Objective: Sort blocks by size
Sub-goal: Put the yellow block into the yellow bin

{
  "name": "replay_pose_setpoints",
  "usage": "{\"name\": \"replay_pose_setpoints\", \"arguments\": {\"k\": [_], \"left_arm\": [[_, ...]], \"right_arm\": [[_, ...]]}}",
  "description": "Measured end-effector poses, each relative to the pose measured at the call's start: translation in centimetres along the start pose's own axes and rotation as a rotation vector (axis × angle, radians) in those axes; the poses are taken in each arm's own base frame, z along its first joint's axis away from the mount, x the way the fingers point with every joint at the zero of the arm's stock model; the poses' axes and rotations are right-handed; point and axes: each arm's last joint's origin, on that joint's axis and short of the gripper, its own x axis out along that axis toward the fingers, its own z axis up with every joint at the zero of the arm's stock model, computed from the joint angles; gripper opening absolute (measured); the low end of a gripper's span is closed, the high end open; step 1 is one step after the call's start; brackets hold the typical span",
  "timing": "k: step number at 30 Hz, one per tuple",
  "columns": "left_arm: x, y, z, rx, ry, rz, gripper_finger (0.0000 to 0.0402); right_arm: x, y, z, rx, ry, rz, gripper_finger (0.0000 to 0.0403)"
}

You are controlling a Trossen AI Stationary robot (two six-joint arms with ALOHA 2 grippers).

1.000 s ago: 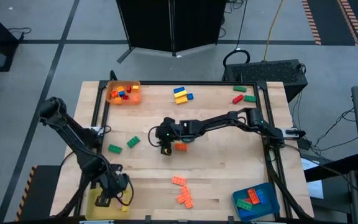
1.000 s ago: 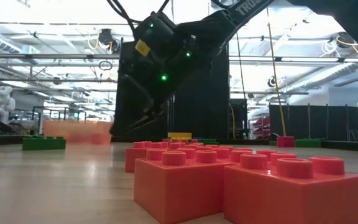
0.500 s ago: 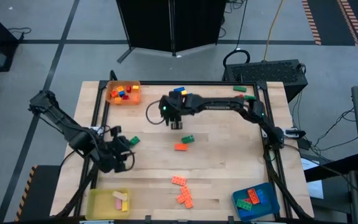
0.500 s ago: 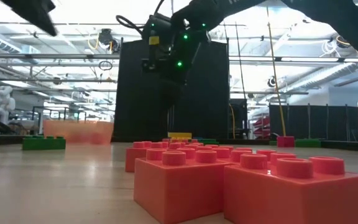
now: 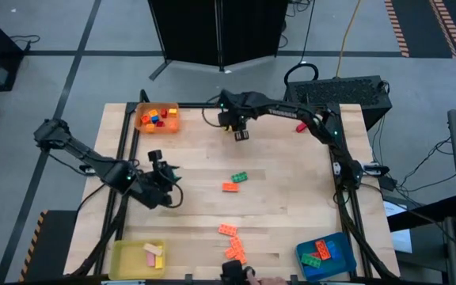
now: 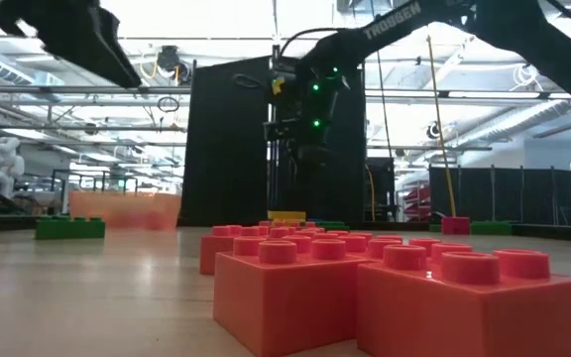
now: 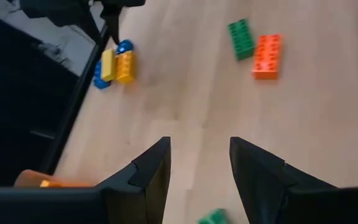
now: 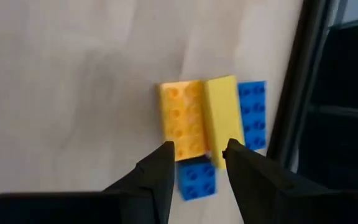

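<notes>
The blocks lie scattered. A yellow and blue cluster (image 8: 182, 118) sits at the far edge. A green block (image 5: 239, 176) and an orange one (image 5: 229, 187) lie mid-table. Orange blocks (image 5: 231, 241) lie near the front, and a red one (image 5: 300, 126) at far right. My right gripper (image 8: 196, 152) hangs open above the yellow and blue cluster, pointing down, holding nothing. My left gripper (image 7: 197, 146) is open and empty over the table's left middle (image 5: 169, 186), tilted toward the centre. A green block (image 7: 213, 216) lies just below it.
An orange tray (image 5: 142, 125) with small blocks stands at far left. A yellow tray (image 5: 125, 257) with pink and yellow blocks is at near left. A blue tray (image 5: 340, 257) with red and green blocks is at near right. A black frame rail (image 8: 291, 93) runs beside the cluster.
My right gripper has gone from the table's middle, by the orange block, up and to the far edge over the yellow and blue cluster. My left gripper has left the yellow tray, risen, moved toward the far edge and the centre, and tipped from pointing down to slanting.
</notes>
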Motion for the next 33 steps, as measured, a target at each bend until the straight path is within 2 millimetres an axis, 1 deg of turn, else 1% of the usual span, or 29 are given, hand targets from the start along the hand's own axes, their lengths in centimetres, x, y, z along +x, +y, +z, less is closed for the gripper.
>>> {"name": "replay_pose_setpoints", "arguments": {"k": [3,6,11,14,20,22,27,33], "left_arm": [[1.3,0.8,-0.2,-0.004,0.006,0.037,0.0166],[2.4,1.8,-0.3,-0.012,0.014,0.035,0.0166],[3.9,3.8,-0.1,-0.031,-0.039,-0.004,0.0166],[4.6,5.3,0.3,-0.062,-0.087,-0.027,0.0167],[6.6,8.0,1.3,-0.129,-0.172,-0.060,0.0167],[7.4,8.8,1.6,-0.149,-0.200,-0.068,0.0167],[9.9,10.5,1.9,-0.212,-0.235,-0.068,0.0167],[13.1,11.7,1.8,-0.259,-0.246,-0.050,0.0167]], "right_arm": [[0.2,-1.3,-0.4,-0.018,-0.053,-0.018,0.0145],[0.3,-2.3,-0.9,-0.041,-0.076,-0.036,0.0164],[0.9,-3.1,-1.9,-0.072,-0.073,-0.010,0.0204],[1.1,-3.6,-2.5,-0.064,-0.098,0.027,0.0219],[1.2,-5.0,-3.8,-0.028,-0.182,0.080,0.0223],[1.7,-5.4,-4.2,-0.016,-0.211,0.109,0.0223],[3.8,-5.4,-5.1,0.000,-0.175,0.151,0.0222],[3.9,-5.6,-5.3,-0.028,-0.182,0.144,0.0222]]}}
